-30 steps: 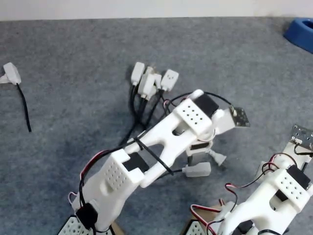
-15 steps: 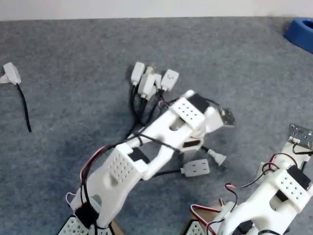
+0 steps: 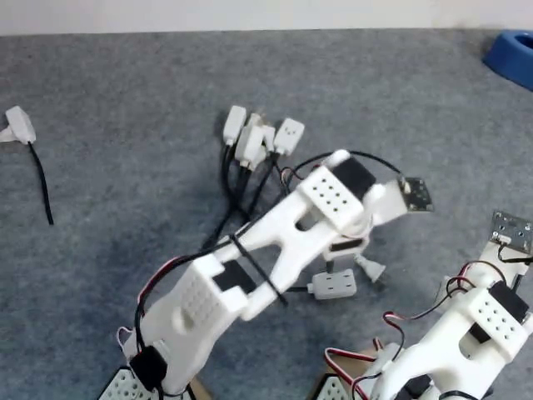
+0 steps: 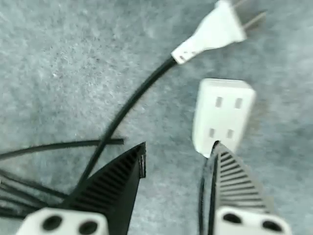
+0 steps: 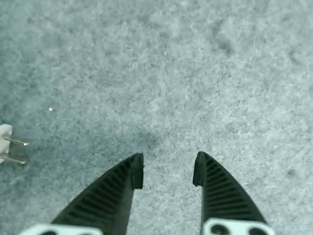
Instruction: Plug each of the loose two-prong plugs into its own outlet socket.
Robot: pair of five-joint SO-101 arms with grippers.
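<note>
Presently the left gripper is hanging low over the grey carpet with its jaws standing well apart and holding nothing. One finger is reaching the near end of the white outlet socket, though whether it is touching cannot be told. The two-prong plug is lying loose just beside that socket on its black cord, its prongs pointing away from the slots, which are facing upward. The right gripper is waiting over bare carpet, its jaws likewise spread and empty. By appearance, the step in hand is the approach to this pair, with the mating not yet begun. The next move is probably calling for one gripper to be closing across the socket body to steady it. The other would be taking the plug by its moulded body and turning the prongs down toward the slots.
</note>
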